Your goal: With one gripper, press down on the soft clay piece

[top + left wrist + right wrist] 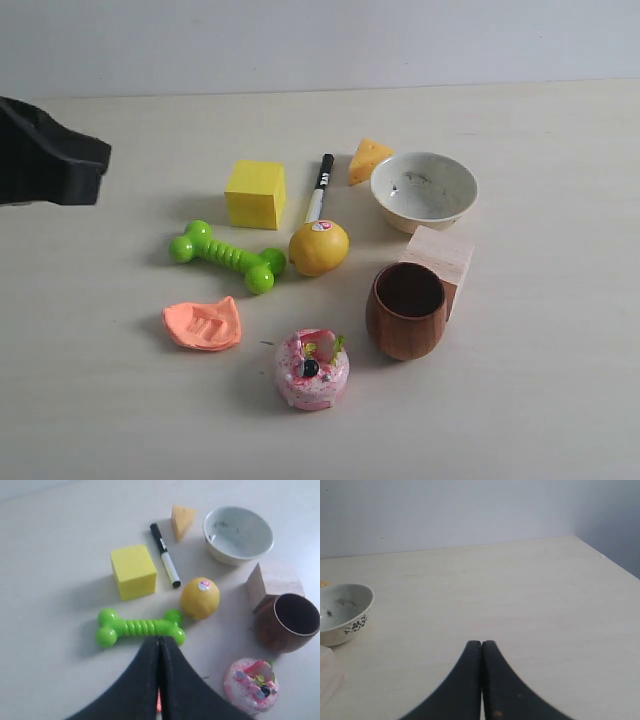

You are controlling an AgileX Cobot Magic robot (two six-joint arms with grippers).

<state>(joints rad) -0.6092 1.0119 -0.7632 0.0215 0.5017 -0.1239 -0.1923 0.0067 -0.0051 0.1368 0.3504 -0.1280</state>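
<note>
My left gripper [159, 645] hung above the surface [520, 400] with its jaws pressed together and nothing between them. In its wrist view the green bone toy [140, 628] lay just past its tips. The soft clay piece [205, 325] lay flat on the surface, clear of both grippers, near the bone toy and to the left of the pink cake toy [312, 370] in the exterior view. The yellow cube [255, 193] stood beyond the bone toy. My right gripper [481, 646] was closed too and empty, with the white bowl [342, 611] off to one side.

One of each: yellow cube [255, 193], green bone toy [227, 257], lemon [319, 247], marker pen [319, 187], cheese wedge [369, 160], white bowl [397, 210], wooden block [447, 252], wooden cup [400, 342], pink cake toy [312, 372], orange clay piece [204, 325].
</note>
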